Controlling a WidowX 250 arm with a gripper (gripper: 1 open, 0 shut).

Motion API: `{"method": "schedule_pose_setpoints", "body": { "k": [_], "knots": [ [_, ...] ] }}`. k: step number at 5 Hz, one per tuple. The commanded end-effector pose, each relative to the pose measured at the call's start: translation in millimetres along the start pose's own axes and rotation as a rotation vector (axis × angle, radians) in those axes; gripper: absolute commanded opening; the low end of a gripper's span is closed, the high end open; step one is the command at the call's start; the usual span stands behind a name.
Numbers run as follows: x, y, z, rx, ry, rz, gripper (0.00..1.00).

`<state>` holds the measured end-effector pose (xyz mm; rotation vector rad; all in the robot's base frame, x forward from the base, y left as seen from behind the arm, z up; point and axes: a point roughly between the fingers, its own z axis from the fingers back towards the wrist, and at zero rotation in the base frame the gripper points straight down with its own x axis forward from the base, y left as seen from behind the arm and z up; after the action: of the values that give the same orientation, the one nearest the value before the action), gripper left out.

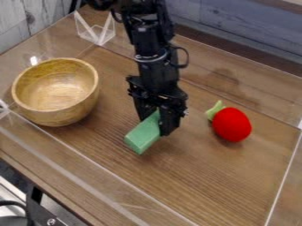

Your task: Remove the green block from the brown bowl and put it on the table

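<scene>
The jaws [151,109] are clenching the light-green block [144,135], holding it tilted just over the wood-grain tabletop [195,184]; contact unclear. From the block, the tan wooden bowl [56,92] is sitting around ten o'clock, apart, and the red strawberry toy [231,124] is lying toward three o'clock.

Texts, labels, brands, numbers, signs: none legible; no surface is showing readable lettering.
</scene>
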<state>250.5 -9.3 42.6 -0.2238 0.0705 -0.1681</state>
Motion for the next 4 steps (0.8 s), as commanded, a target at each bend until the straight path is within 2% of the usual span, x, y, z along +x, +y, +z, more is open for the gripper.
{"method": "schedule_pose_setpoints", "body": {
  "k": [1, 3, 4],
  "knots": [
    [5.6, -4.8, -2.8, 0.011, -0.027, -0.019, 0.0],
    [10.4, -10.3, -11.1, 0.013, -0.04, -0.028, 0.0],
    [11.0, -13.1, -4.3, 0.008, -0.052, -0.025, 0.0]
  ]
}}
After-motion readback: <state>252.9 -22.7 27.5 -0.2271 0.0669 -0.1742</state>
